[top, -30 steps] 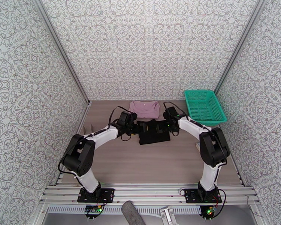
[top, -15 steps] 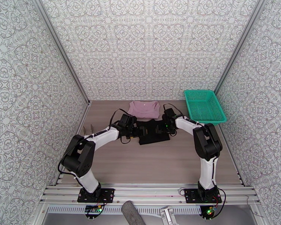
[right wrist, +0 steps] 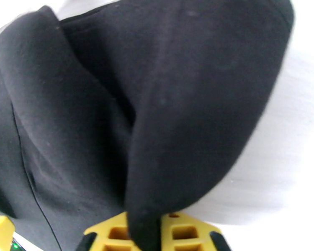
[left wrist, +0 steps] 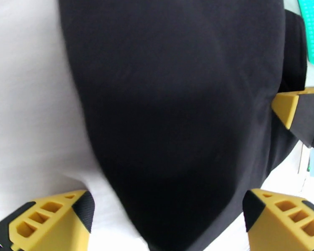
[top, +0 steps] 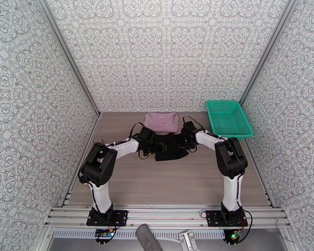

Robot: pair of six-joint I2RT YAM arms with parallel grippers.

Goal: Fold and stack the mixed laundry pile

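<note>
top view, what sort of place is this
Likely a robot test booth, not a home: patterned panels box in a wooden table, and a left arm and right arm are bolted to a metal rail at its near edge.

- surface [top: 178,180]: is carrying two cloths and a basket, all lying in its far half.
- shirt [top: 161,122]: is lying at the far middle of the surface.
- garment [top: 170,150]: is lying just in front of the shirt, on its near side.
- basket [top: 220,101]: is sitting in the far right corner, right of the shirt and apart from both cloths.
- left gripper [top: 150,143]: is hanging at the garment's left edge, one finger standing to either side of the cloth.
- right gripper [top: 184,141]: is sitting at the garment's right edge, with a fold of it lying between its fingers.
</note>
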